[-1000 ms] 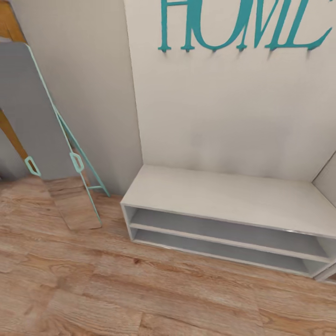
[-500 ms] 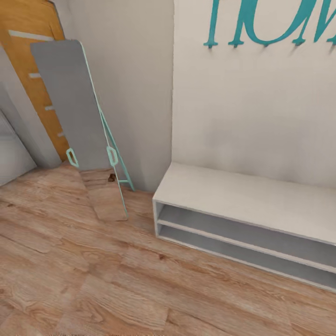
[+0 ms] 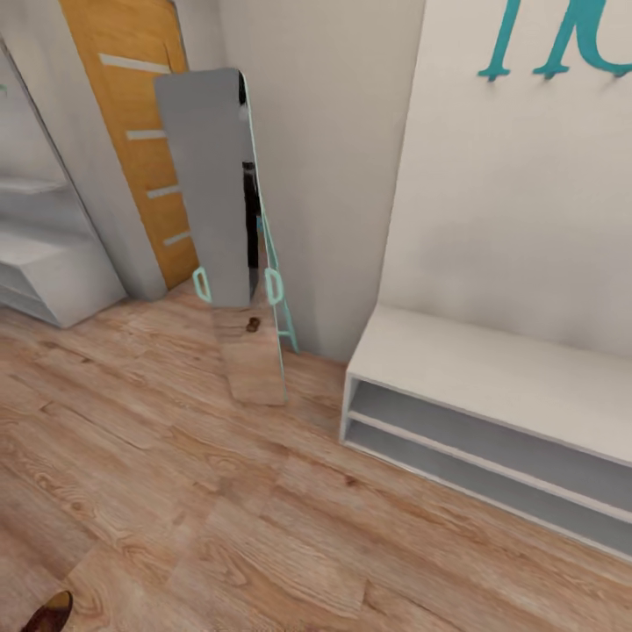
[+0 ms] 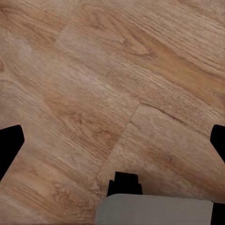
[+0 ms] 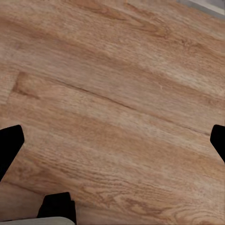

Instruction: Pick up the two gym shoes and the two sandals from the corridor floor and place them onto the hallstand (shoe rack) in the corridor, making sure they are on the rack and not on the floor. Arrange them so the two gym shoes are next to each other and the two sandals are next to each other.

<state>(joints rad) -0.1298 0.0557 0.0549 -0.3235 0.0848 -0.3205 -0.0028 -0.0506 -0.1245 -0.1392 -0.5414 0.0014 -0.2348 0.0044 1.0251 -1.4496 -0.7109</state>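
Head view: hallstand [image 3: 491, 386] sits empty; a brown sandal [image 3: 48, 612] peeks in, well left of it on the corridor floor [image 3: 219, 491]. I'd swing toward it slowly. Wrist views: left gripper [image 4: 112, 140] and right gripper [image 5: 112, 140] spread wide, holding nothing.

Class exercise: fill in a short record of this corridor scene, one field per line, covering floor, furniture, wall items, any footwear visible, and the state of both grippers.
floor: light wood-grain corridor floor
furniture: pale grey low bench with two open shelves, both bare where visible; another pale grey unit at far left
wall items: teal letters; teal-framed mirror standing on the floor on its own rear leg; orange door
footwear: tip of a brown item at the bottom left edge, too cropped to identify
left gripper: fingers apart, holding nothing, over floor
right gripper: fingers apart, holding nothing, over floor
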